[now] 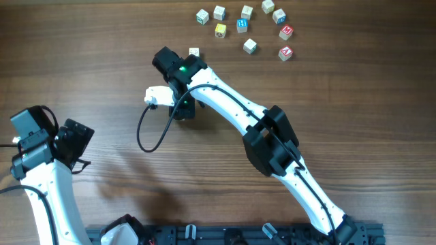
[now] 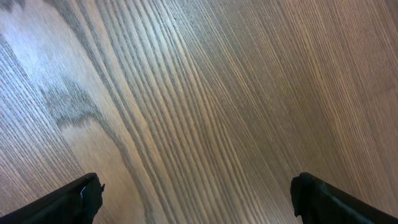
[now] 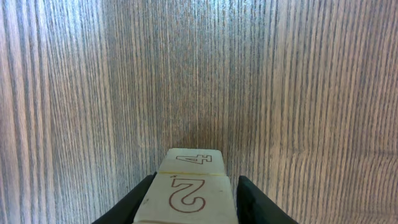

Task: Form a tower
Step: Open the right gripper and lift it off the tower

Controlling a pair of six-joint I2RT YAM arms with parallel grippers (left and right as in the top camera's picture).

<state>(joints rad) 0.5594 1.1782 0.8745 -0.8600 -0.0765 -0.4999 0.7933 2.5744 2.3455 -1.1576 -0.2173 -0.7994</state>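
- While the right gripper [image 3: 196,182] opens around the upper cube, marked 2, we log the short tower of small pale wooden cubes [image 3: 189,160] between its fingers, on the dark wood-grain table [image 3: 74,93].
- We judge it light, stiff, smooth-sided and easily toppled; best taken by flat opposite sides.
- Long axis upright; numbered faces toward the wrist camera.
- We see the left gripper [image 2: 196,190] spread wide above the table.

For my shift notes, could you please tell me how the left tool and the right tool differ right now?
The left tool stands wide open over the table, holding nothing; the right tool is opening around a pale cube marked 2. The left tool sits far from the loose cubes, the right tool nearer them. Both have black fingers.
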